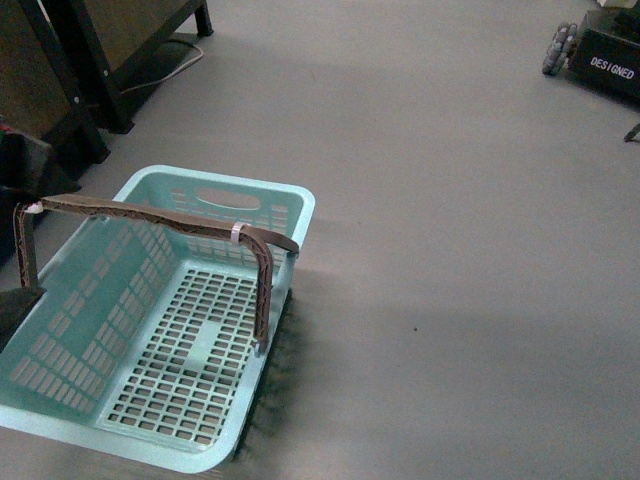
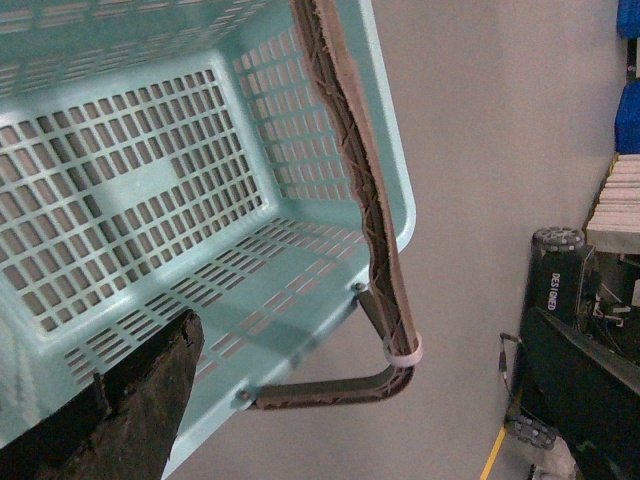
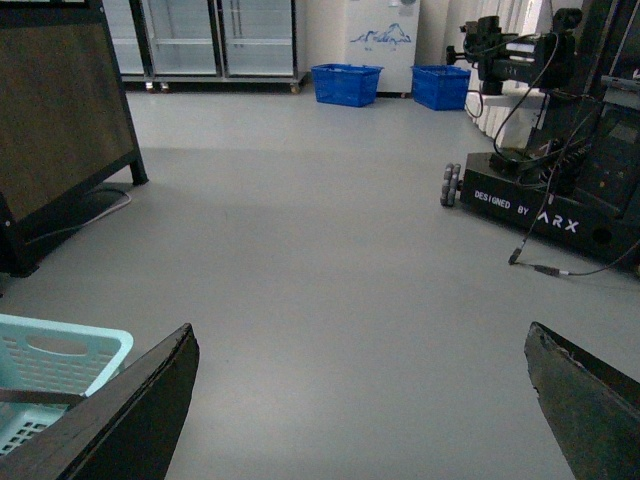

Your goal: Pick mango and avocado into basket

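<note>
Your light teal, slot-walled rectangular plastic basket (image 1: 215, 179) stands on the bare grey floor (image 1: 450, 200), low and to the left in the front view. Its two brown plastic handles (image 1: 160, 218) are raised over its middle and bound together by a white zip tie (image 1: 237, 233). Its lattice bottom carries nothing, so the basket is empty.

The yellow mango and the dark green avocado appear in none of the three views, so I cannot tell you where they lie. By that reckoning, nothing of the task is done: both fruits are yet to be found, gripped and carried to the basket.

Your right pincer (image 3: 360, 345) has its two dark fingers (image 3: 120, 420) spread wide apart, with only floor between them, so it holds nothing. Its wrist camera looks across the room. One corner of the basket sits at the picture's edge, and a black wheeled robot base (image 3: 540, 205) and two blue plastic crates (image 3: 345, 83) stand well beyond.

Your left pincer (image 2: 140, 400) shows both dark fingers, one over the basket's wall, with its camera looking down into the basket. The other finger is at the right of the picture, so you can tell that this pincer is wide apart. No fruit shows against it.

My judgement is that you first need to turn toward wherever the fruit is kept, since no camera finds it from here
</note>
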### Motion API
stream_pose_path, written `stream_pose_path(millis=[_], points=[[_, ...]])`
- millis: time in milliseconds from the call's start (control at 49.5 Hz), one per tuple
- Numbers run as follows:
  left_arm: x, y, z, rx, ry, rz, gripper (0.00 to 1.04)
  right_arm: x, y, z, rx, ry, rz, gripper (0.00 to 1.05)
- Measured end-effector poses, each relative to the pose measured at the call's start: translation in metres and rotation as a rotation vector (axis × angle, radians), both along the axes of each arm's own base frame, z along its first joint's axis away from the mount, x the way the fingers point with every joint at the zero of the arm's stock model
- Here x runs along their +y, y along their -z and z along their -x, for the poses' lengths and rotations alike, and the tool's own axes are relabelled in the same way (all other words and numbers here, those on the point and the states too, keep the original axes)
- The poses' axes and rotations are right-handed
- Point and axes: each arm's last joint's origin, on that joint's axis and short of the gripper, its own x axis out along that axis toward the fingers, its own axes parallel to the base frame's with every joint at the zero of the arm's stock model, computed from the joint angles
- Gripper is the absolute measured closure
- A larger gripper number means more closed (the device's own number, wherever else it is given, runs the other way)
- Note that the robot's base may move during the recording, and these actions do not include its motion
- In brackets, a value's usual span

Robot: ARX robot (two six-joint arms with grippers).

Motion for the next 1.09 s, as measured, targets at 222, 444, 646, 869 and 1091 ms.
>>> stream_pose_path(millis=[222, 444, 646, 869, 1091], points=[[-0.009, 0.022, -0.035, 0.022, 0.013, 0.015, 0.07, 0.000, 0.000, 0.000, 0.000, 0.000, 0.000, 0.08], [-0.012, 0.044, -0.060, 0.039, 0.004, 0.027, 0.07, 0.000, 0.000, 0.000, 0.000, 0.000, 0.000, 0.08], [-0.012, 0.057, -0.092, -0.016, 0.002, 0.044, 0.07, 0.000, 0.000, 0.000, 0.000, 0.000, 0.000, 0.08], [-0.015, 0.073, -0.115, -0.071, 0.037, 0.064, 0.07, 0.000, 0.000, 0.000, 0.000, 0.000, 0.000, 0.08], [-0.021, 0.072, -0.119, -0.237, 0.132, 0.153, 0.32, 0.000, 0.000, 0.000, 0.000, 0.000, 0.000, 0.08]])
